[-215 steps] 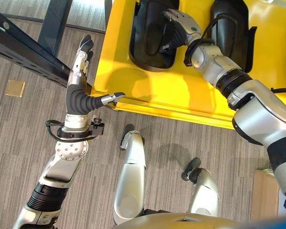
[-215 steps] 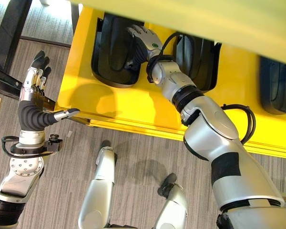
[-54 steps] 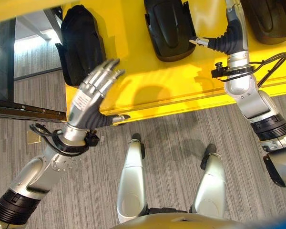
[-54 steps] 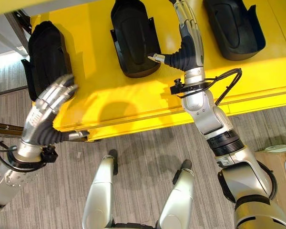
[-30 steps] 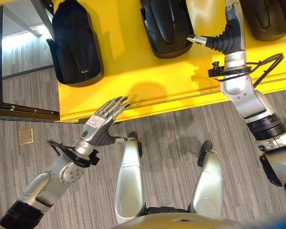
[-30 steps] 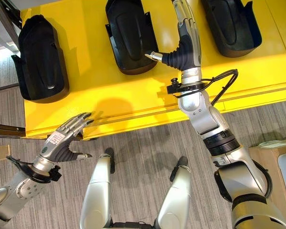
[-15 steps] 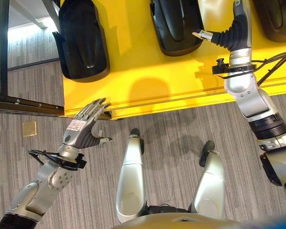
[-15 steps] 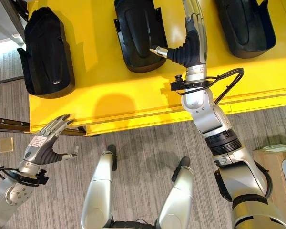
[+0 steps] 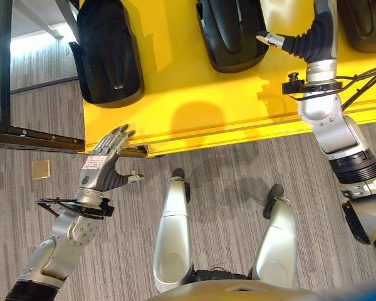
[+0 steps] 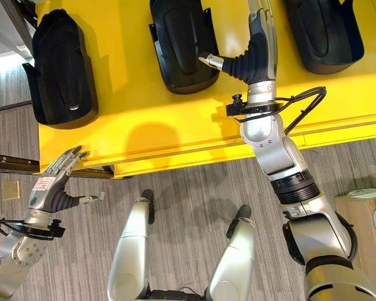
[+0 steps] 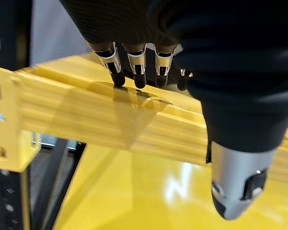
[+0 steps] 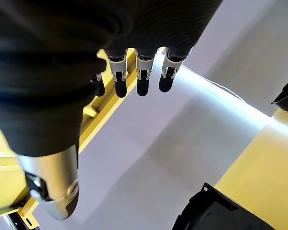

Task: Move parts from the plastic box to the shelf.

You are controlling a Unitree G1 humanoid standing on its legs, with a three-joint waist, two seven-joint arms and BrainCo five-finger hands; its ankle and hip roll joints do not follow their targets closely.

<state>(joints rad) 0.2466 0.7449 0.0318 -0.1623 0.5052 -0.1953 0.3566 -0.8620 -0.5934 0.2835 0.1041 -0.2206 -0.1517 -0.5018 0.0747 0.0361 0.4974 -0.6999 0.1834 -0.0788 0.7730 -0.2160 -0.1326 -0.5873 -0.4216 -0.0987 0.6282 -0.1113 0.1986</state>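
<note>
Three black moulded parts lie on the yellow shelf (image 9: 194, 100): one at its left end (image 9: 106, 50), one in the middle (image 9: 232, 31), one at the right (image 10: 323, 31). My left hand (image 9: 100, 169) is open, fingers straight, just below the shelf's front edge (image 11: 110, 115) near its left corner, holding nothing. My right hand (image 10: 257, 56) reaches over the shelf between the middle and right parts, open and empty, its thumb beside the middle part. In the right wrist view its fingers (image 12: 141, 76) are straight, with a black part (image 12: 221, 215) below them.
A black frame post (image 9: 0, 63) and a dark rail (image 9: 31, 137) stand left of the shelf. A small tan square (image 9: 41, 168) lies on the grey carpet. The corner of a tan box (image 10: 360, 219) shows at the lower right.
My left hand has come down beside the shelf's front left corner. My right hand has stayed over the shelf, rising and moving right.
</note>
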